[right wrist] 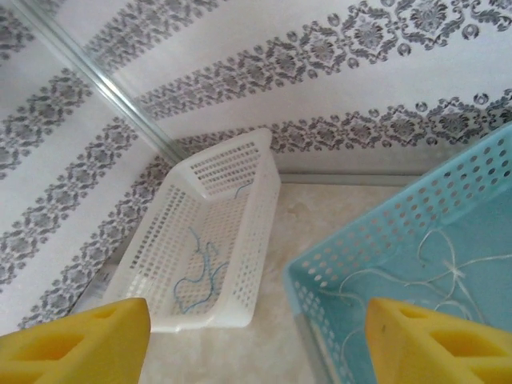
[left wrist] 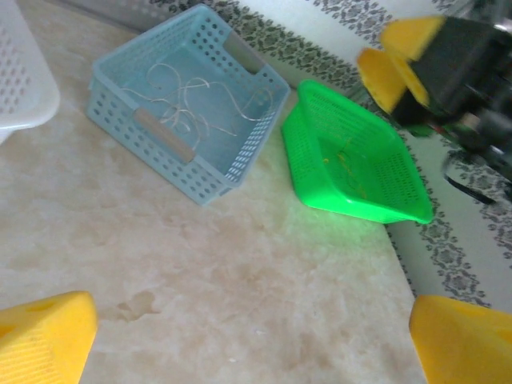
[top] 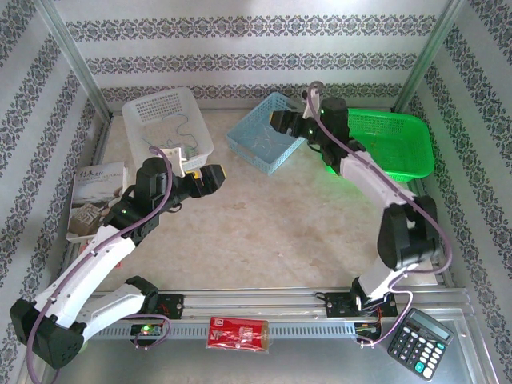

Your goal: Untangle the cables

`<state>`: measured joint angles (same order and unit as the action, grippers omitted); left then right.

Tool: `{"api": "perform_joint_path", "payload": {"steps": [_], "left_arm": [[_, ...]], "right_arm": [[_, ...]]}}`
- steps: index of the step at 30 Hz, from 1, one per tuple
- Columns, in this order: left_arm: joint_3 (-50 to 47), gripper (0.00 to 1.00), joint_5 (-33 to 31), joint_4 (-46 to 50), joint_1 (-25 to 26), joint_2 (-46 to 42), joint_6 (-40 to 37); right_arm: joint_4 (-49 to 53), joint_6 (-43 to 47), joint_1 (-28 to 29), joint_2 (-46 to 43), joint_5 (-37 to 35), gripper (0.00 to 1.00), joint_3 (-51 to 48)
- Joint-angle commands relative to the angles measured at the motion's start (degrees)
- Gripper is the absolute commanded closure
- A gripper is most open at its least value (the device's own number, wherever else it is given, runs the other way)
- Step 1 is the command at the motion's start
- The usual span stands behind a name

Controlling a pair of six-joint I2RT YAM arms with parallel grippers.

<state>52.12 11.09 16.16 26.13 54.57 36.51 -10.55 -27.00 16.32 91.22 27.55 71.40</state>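
While left end effector [top: 218, 178] and right end effector [top: 277, 121] gape, pale cables [left wrist: 186, 112] lie in a blue basket [left wrist: 120, 120].

Blue basket [right wrist: 352, 264], pale cables [right wrist: 452, 272] cut off at edge

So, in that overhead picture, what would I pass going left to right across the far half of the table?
Booklet → white basket → light blue basket → green basket.
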Motion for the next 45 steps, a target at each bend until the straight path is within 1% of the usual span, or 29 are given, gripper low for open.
{"api": "perform_joint_path", "payload": {"steps": [1,3,5,7,9,11,12,14,16,18,20,22,25,27,30,32,35,37,41,43,45], "left_arm": [[1.50,0.00,-4.77,2.84,-0.67,-0.59,-4.07],[1.07,0.00,-7.95,2.87,-0.79,-0.68,-5.14],[0.05,0.00,-12.68,2.41,-0.85,-1.21,-6.06],[-1.68,0.00,-18.12,0.82,-0.99,-2.03,-7.80],[-4.12,0.00,-22.62,-1.98,-0.98,-3.48,-9.85],[-6.45,0.00,-25.60,-5.13,-1.16,-4.59,-12.88],[-6.97,0.00,-27.26,-5.89,-1.36,-4.89,-13.83],[-7.59,0.00,-29.41,-7.07,-1.93,-4.84,-15.61],[-8.56,0.00,-30.68,-9.55,-3.07,-4.29,-18.11],[-9.87,0.00,-32.02,-12.94,-4.12,-3.80,-20.19],[-11.98,0.00,-34.67,-16.79,-5.11,-3.60,-22.19],[-14.94,0.00,-35.49,-21.39,-5.95,-3.77,-24.85],[-20.67,0.00,-35.91,-29.08,-7.35,-3.87,-28.90],[-24.36,0.00,-37.39,-33.98,-8.07,-3.54,-30.98],[-27.16,0.00,-38.55,-36.39,-10.81,-1.69,-32.00],[-28.48,0.00,-36.38,-38.69,-13.44,0.87,-33.13],[-28.96,0.00,-33.66,-42.08,-16.08,5.46,-34.80],[-29.28,0.00,-32.85,-44.84,-16.70,8.79,-35.76],[-31.90,0.00,-31.71,-56.76,-17.05,16.28,-37.89],[-32.43,0.00,-30.81,-61.73,-17.36,19.93,-38.76],[-32.26,0.00,-29.59,-64.13,-18.03,23.19,-39.23]], "right_arm": [[-0.32,3.47,0.47,-8.73,0.09,0.15,-7.38],[0.94,5.07,0.59,-14.73,-1.05,0.02,-12.60],[3.60,7.29,0.98,-20.63,-3.53,0.02,-17.33],[7.20,8.97,1.20,-26.65,-8.87,0.02,-21.96],[8.04,10.53,1.47,-32.51,-15.51,0.02,-26.81],[7.70,12.03,1.51,-38.34,-23.01,0.02,-31.68],[7.44,13.14,1.21,-41.02,-25.46,0.02,-33.77],[7.32,14.90,0.74,-44.63,-29.42,0.02,-36.58],[5.70,15.73,0.08,-46.34,-32.55,0.02,-39.42],[4.96,16.13,-0.47,-45.95,-36.90,0.02,-41.03],[5.32,18.01,-1.39,-44.47,-38.74,0.02,-41.88],[5.28,18.55,-2.02,-42.83,-42.22,0.02,-42.42],[2.98,22.05,-3.01,-40.61,-44.46,0.02,-43.50],[1.00,22.90,-3.66,-38.95,-46.25,0.02,-44.13],[-2.13,22.83,-4.94,-37.27,-45.16,0.02,-45.56],[-5.99,23.73,-5.32,-35.88,-45.01,0.02,-46.98],[-9.86,25.33,-6.16,-33.10,-45.01,0.02,-48.52],[-11.50,25.49,-6.86,-31.40,-45.35,0.02,-49.07],[-17.23,26.06,-8.17,-26.61,-46.18,0.02,-50.68],[-21.40,25.97,-8.90,-24.35,-44.95,0.02,-51.35],[-27.43,26.12,-9.50,-21.58,-42.77,0.02,-54.13]]}}
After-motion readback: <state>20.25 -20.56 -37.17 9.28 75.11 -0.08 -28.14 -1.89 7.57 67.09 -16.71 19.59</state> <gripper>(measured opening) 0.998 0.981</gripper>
